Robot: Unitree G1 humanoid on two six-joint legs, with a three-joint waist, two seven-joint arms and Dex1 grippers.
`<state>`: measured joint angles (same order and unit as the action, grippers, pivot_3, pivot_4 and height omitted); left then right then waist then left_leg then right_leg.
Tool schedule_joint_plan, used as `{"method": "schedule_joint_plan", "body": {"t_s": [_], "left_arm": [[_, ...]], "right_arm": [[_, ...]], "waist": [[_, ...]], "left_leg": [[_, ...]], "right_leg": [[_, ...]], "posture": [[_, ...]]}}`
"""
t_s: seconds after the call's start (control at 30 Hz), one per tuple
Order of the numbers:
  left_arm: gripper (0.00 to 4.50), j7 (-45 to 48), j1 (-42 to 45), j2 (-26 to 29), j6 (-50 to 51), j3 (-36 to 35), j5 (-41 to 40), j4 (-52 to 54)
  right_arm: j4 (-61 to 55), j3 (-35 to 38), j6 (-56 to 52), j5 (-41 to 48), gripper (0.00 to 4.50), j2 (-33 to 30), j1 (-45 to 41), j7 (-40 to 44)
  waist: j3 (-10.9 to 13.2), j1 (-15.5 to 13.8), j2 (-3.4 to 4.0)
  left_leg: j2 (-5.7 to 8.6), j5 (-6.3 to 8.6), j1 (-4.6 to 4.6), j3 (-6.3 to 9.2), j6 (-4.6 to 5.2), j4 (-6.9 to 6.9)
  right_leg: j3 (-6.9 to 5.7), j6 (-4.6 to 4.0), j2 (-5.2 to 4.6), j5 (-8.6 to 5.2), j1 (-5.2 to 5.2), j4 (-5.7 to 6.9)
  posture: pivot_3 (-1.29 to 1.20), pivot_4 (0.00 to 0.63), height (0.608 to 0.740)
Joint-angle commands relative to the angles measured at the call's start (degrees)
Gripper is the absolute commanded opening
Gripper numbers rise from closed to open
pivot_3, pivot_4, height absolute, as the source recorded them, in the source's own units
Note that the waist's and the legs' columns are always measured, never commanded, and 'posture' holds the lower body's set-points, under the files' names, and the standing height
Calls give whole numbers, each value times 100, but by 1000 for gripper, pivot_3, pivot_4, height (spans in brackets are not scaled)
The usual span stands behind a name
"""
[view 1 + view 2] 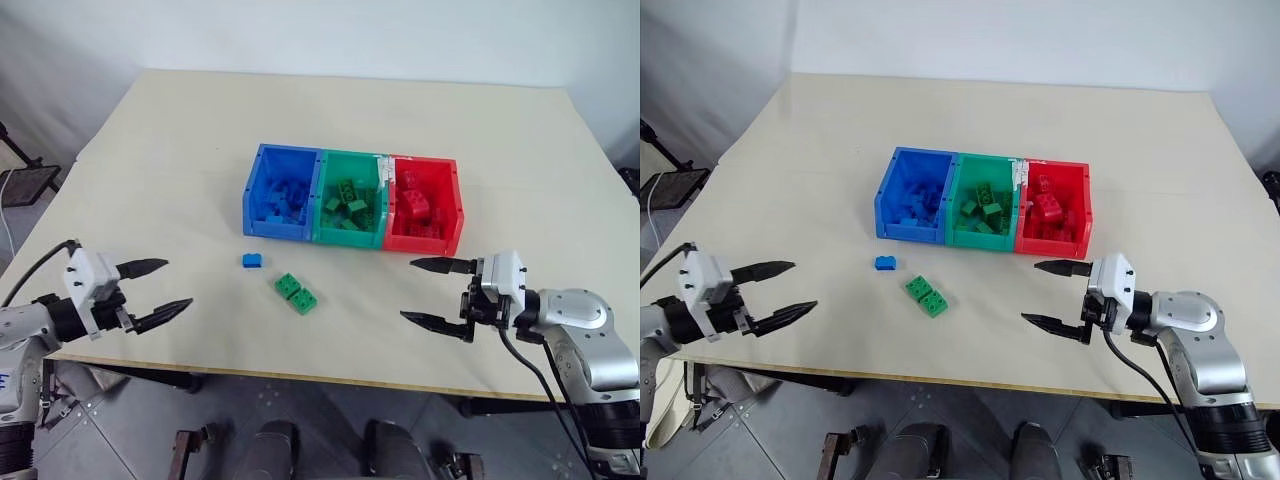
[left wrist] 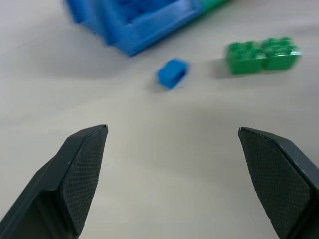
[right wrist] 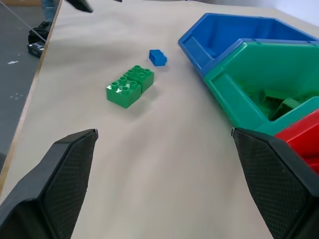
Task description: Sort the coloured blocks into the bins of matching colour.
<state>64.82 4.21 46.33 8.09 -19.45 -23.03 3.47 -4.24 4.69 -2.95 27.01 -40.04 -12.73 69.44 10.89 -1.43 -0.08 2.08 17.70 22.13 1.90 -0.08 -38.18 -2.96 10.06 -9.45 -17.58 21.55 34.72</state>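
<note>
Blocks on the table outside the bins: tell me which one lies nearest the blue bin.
The small blue block, just in front of the blue bin; the green blocks lie farther out.

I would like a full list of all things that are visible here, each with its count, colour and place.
table: one, beige, under everything.
bins: three joined in a row on the table; blue bin, green bin, red bin.
blocks in the bins: several in each, matching the bin's colour; exact counts cannot be told.
blue block: one, on the table in front of the blue bin.
green blocks: two, touching, on the table in front of the bins, beside the blue block.
left tool: one, black fingers, open, empty, over the table's near left edge.
right tool: one, black fingers, open, empty, in front of the red bin.
</note>
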Motion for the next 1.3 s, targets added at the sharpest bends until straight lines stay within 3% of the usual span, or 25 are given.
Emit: {"method": "schedule_joint_plan", "body": {"t_s": [0.03, 0.4, 0.57, 0.83, 1.17, 1.3], "left_arm": [[4456, 304, 475, 63, -181, 686, 80, 440], [4456, 1262, 3124, -371, -1327, 3453, 1967, -1131], [4456, 1393, 3843, -850, -1473, 3882, 2258, -1887], [4456, 1789, 4253, -1155, -1704, 4305, 2481, -2518], [1457, 1643, 4236, -1445, -1632, 4087, 2288, -2435], [1452, 1526, 4137, -1527, -1490, 3722, 1859, -2233]], "right_arm": [[-55, 76, -22, 54, 4500, -160, 51, 163], [-663, 397, -201, 121, 4500, -366, 933, 18], [-1076, 562, -322, 163, 4500, -322, 1340, -248], [-1386, 685, -430, 207, 4500, -334, 1670, -497], [-1431, 741, -392, 201, 4500, -311, 1832, -619], [-1513, 823, -323, 182, 4500, -176, 2024, -839]], "waist": [[0, 6, 0], [0, 37, 0], [2, 14, -3], [4, 11, -6], [5, 4, -9], [5, 5, -9]], "left_leg": [[-1, 0, 1, -3, 0, 0], [-3, -1, 0, -61, 1, -1], [-2, 0, 2, -63, 3, -5], [-3, -1, 2, -64, 4, -7], [-1, 0, 5, -59, 6, -12], [-3, 0, 5, -57, 6, -11]], "right_leg": [[-1, 0, 0, 0, 0, -1], [1, 2, 9, 1, 3, 1], [3, 5, 8, 2, 3, 0], [3, 6, 8, 3, 3, -1], [3, 7, 8, 3, 2, 0], [2, 7, 8, 3, 2, 0]], "posture": [[0, 150, 740], [0, 150, 740], [0, 150, 740], [0, 150, 740], [0, 150, 740], [0, 150, 740]]}}
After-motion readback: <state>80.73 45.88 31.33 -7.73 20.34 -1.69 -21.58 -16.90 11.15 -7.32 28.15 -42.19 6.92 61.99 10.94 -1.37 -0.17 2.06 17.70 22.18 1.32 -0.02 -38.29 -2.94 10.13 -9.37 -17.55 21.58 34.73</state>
